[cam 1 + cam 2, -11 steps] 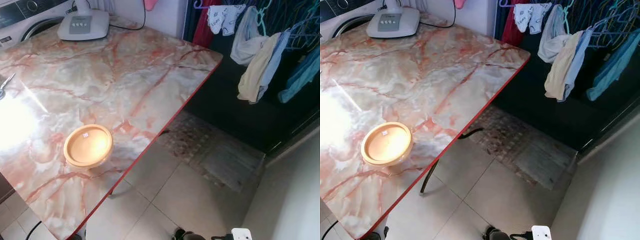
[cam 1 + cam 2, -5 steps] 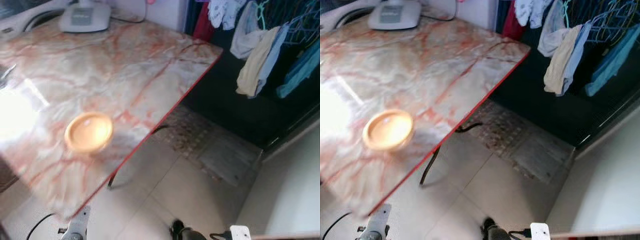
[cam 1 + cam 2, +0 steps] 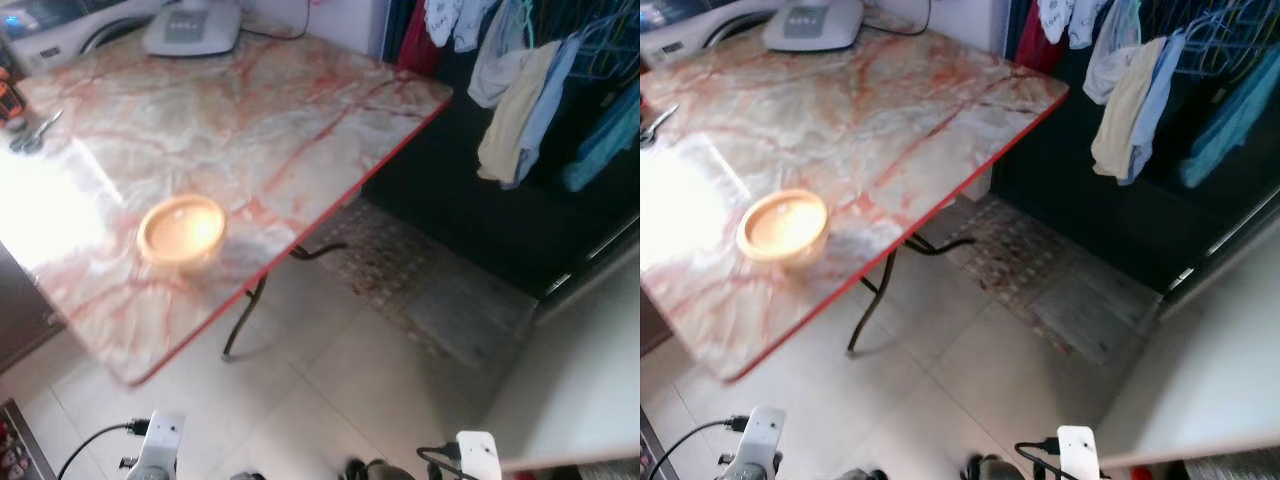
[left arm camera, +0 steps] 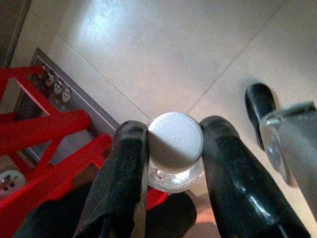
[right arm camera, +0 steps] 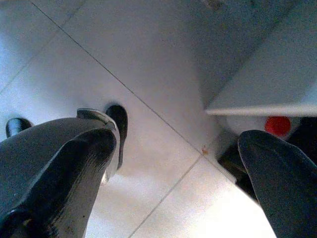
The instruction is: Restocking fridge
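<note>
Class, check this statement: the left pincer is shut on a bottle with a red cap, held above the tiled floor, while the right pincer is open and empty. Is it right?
Not quite. The cap is white, not red: the left wrist view shows the left pincer shut on a bottle with a white cap, above the tiled floor. The rest stands: the right pincer is open and empty.

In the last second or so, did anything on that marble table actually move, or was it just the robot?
Just the robot: its head camera drew back and turned, so more floor and a table leg came into view. The yellow bowl sits in the same place on the marble table; the white appliance and hanging clothes stayed too.
</note>
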Robot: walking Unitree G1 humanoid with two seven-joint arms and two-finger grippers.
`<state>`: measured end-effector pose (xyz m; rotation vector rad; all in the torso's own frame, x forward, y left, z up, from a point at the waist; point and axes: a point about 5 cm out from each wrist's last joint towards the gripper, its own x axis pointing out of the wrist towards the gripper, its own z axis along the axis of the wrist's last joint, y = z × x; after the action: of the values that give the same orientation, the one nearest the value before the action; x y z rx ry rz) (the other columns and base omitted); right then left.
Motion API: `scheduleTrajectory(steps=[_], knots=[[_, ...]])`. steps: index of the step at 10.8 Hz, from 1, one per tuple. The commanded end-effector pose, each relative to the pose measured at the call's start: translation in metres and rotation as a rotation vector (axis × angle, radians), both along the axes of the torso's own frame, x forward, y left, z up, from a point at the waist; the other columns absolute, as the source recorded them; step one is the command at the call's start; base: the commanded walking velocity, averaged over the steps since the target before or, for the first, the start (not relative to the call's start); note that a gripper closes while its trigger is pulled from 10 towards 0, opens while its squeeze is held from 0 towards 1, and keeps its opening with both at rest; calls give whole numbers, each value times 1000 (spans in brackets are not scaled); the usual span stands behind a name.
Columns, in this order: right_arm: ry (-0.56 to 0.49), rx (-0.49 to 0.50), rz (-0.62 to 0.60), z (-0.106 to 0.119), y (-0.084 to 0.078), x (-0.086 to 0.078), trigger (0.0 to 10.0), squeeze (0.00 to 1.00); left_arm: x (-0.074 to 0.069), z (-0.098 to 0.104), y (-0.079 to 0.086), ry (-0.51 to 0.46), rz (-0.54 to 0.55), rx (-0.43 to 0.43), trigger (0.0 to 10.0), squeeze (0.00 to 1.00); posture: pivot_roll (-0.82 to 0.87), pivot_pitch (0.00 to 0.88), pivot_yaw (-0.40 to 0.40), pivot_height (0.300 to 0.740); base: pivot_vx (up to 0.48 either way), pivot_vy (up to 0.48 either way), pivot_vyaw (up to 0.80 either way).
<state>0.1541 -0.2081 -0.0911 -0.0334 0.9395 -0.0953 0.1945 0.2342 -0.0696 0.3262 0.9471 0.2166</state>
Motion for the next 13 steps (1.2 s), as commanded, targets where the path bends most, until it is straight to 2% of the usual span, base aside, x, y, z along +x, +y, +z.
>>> scheduleTrajectory(steps=[1,3,6,8,10,13], knots=[[50,20,-15,-7,5,-14,10000,0,-8,-3,5,35,1,15,10000,0,-150,171,22,740,0,0,0],[52,21,-18,-8,6,-16,10000,0,-8,-3,5,35,2,15,10000,0,-150,171,23,740,0,0,0],[75,18,-35,-10,-6,-32,10000,0,-9,-3,6,43,-1,20,10000,0,-151,172,24,740,0,0,0],[85,17,-36,-10,-11,-34,10000,0,-11,-4,7,51,-4,19,10000,0,-153,172,25,740,0,0,-800],[83,19,-27,-9,-8,-29,10000,0,-11,-4,6,46,5,6,10000,0,-158,168,27,740,0,0,-800],[90,28,-8,-11,9,-25,10000,0,-10,-4,5,37,9,-5,10000,0,-157,160,27,740,0,0,-800]])
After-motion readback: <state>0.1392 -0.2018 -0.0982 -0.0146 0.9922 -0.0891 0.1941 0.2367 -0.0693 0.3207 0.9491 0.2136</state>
